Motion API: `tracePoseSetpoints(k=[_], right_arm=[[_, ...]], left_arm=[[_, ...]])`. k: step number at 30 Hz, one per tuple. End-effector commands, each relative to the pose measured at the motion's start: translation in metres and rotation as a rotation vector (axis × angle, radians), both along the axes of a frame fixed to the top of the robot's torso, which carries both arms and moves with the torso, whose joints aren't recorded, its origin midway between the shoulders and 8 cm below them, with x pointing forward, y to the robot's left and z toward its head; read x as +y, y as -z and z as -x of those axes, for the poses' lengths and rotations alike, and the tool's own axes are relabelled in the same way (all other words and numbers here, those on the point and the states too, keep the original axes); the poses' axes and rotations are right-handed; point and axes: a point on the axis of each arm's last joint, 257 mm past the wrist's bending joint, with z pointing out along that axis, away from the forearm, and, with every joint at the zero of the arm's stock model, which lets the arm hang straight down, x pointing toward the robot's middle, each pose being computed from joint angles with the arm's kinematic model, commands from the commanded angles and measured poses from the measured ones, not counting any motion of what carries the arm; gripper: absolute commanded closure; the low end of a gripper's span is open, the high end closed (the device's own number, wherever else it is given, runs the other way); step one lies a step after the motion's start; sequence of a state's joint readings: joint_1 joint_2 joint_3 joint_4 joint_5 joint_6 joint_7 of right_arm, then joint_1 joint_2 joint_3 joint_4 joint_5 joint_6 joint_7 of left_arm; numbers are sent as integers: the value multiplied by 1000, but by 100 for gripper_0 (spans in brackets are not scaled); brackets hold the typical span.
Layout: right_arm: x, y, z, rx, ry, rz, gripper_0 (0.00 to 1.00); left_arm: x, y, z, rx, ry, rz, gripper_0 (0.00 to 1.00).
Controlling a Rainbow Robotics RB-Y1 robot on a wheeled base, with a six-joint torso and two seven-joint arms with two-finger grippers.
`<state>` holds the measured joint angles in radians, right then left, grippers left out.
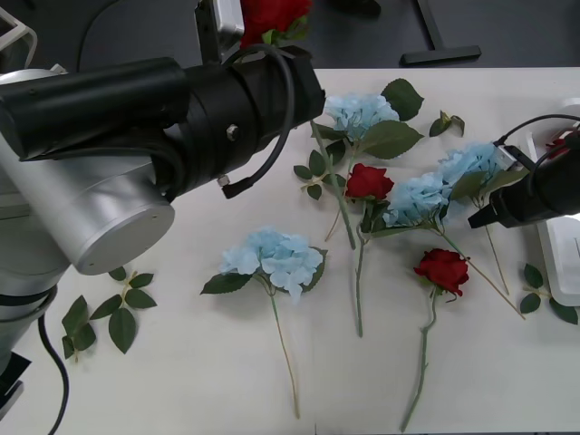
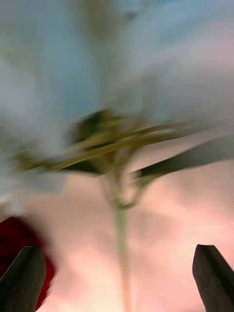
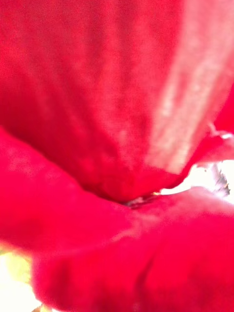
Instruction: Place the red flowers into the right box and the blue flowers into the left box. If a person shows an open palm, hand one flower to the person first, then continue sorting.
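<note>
Right gripper (image 1: 473, 220), at the right edge of the front frame, hovers with its fingers apart just beside the blue flowers (image 1: 424, 197) at centre right; the wrist camera shows a green stem (image 2: 120, 229) running between the two dark fingertips (image 2: 24, 275). Closing squarely on that stem, below the bloom, looks the surest hold. Left gripper, hidden behind its arm at upper left, carries a red rose (image 1: 272, 16) at the top edge; its fingers cannot be judged. Two red flowers (image 1: 369, 181) lie mid-table. A white tray rim (image 1: 555, 263) sits at far right.
</note>
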<state>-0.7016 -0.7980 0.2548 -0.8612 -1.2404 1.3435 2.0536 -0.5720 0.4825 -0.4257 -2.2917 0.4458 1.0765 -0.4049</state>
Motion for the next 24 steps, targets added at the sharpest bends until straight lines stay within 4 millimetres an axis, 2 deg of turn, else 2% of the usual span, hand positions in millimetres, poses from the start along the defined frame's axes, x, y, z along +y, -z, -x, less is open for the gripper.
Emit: tracePoseSetpoints(k=[1, 3, 5, 7, 12, 18, 19, 21, 24], right_arm=[[0, -67, -1, -77, -152, -74, 12], [7, -76, 4, -82, -187, -113, 12], [23, -98, 18, -90, -270, -191, 13], [37, -112, 25, -93, -313, -241, 12], [90, -150, 41, -121, -440, -395, 12], [149, -186, 47, -172, -507, -605, 12], [149, -186, 47, -172, -507, -605, 12], [173, -199, 50, -197, -553, -657, 12], [191, -209, 53, -214, -578, -702, 12]], left_arm=[[-49, -35, 4, -114, 47, 41, 100], [-55, -38, 2, -122, 44, 62, 100], [-73, -46, -3, -146, 40, 100, 100], [-82, -50, -8, -168, 29, 114, 100], [-107, -53, -15, -196, 25, 144, 100], [-120, -51, -12, -202, 33, 149, 100], [-120, -51, -12, -202, 33, 149, 100], [-124, -50, -9, -215, 35, 143, 100], [-127, -49, -7, -215, 41, 141, 100]])
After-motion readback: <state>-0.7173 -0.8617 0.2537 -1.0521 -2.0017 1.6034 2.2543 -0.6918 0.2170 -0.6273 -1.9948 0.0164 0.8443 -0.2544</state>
